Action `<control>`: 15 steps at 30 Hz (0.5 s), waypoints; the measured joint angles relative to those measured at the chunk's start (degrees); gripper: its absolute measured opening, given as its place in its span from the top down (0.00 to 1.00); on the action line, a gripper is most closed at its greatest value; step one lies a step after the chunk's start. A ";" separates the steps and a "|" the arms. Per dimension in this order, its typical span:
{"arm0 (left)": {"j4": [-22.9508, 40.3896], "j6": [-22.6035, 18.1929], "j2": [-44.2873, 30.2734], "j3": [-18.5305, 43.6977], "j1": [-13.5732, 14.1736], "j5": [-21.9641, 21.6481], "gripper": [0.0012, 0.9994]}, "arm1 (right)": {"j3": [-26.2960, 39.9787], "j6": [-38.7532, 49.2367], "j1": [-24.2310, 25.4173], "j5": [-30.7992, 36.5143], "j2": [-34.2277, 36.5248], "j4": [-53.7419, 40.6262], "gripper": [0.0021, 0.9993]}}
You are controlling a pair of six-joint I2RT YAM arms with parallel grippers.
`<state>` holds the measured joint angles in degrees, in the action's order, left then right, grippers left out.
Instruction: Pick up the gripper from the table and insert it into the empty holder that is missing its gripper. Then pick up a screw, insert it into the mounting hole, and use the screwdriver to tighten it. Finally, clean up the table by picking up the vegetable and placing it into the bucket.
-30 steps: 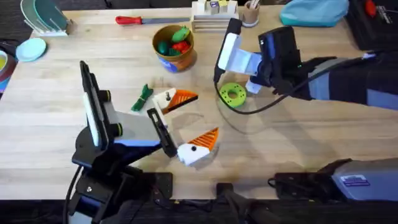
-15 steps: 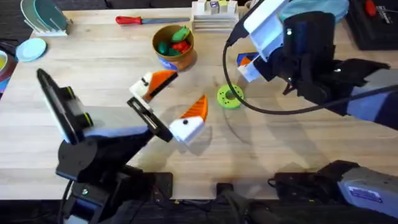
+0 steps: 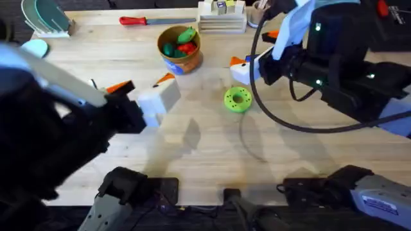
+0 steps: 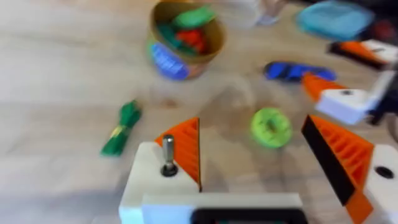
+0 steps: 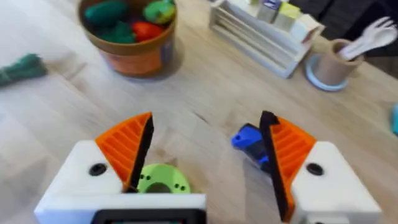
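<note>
Over the counter, left hand (image 4: 252,121): it has risen and swung to the left; released, fingers wide apart, nothing between.
Right hand (image 5: 208,117): over the counter to the right of the bucket, also released.
Meaning: probably only the cleaning step is left.
Vegetable (image 4: 121,127): lying on the counter below the raised left hand, a little to its side, near-left of the bucket (image 4: 186,40).

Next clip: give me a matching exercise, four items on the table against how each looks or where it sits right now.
Items:
1. bucket
2. vegetable
3. green disc
4. red-handled tool

States:
A. lies along the far edge of the table
B. holds red and green toys
C. slim, lying on bare wood
D. flat and round with a centre hole

Pairs: 1-B, 2-C, 3-D, 4-A
</note>
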<state>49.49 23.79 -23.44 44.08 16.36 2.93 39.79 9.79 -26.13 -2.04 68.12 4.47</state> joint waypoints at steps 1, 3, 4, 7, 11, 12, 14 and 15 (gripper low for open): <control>3.55 0.27 -3.47 2.67 0.00 -1.81 0.01 | 0.00 -0.85 0.00 -1.39 0.00 0.00 0.01; 7.16 0.42 -9.83 6.58 0.00 -4.65 0.01 | 0.00 -1.98 0.00 -3.25 0.00 0.00 0.01; 7.56 0.49 -13.42 8.29 0.00 -5.80 0.01 | 0.00 -2.40 0.00 -3.91 0.00 0.00 0.01; 7.49 0.53 -21.95 11.42 0.00 -7.10 0.01 | 0.00 -3.22 0.00 -5.18 0.00 0.00 0.01; 10.29 -0.45 -30.10 12.05 0.00 -11.03 0.01 | 0.00 -3.77 0.00 -5.98 0.00 0.00 0.01; 11.45 -0.75 -31.71 12.05 -0.06 -13.05 0.01 | 0.00 -3.85 0.00 -6.05 -0.01 -0.01 0.01; 12.90 -1.25 -34.97 12.05 -0.51 -17.02 0.01 | 0.00 -3.88 0.00 -6.26 -0.02 -0.11 0.01; 13.19 -1.79 -36.80 12.05 -0.93 -18.73 0.01 | 0.00 -3.88 0.00 -6.38 -0.01 -0.16 0.01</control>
<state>62.68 22.00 -60.24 56.14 15.43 -15.80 39.79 5.91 -26.13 -8.41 68.11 4.31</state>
